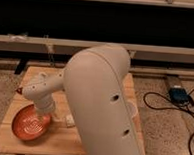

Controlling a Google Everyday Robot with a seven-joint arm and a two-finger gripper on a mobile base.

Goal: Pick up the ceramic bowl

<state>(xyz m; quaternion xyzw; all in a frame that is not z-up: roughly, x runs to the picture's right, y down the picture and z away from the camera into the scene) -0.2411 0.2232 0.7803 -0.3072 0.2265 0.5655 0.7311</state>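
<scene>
Seems a lab or office test space, speckled terrazzo floor, plain wooden table, dark glazed wall, power brick and loose cables, robot gripper low over the table's left end

Dim warm light falls on jaws over the ceramic bowl.

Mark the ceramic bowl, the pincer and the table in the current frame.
ceramic bowl [27,129]: camera view, ringed inside of the dish.
pincer [43,115]: camera view, lower end, at the bowl's right side.
wooden table [40,74]: camera view, bare back-left part.
</scene>
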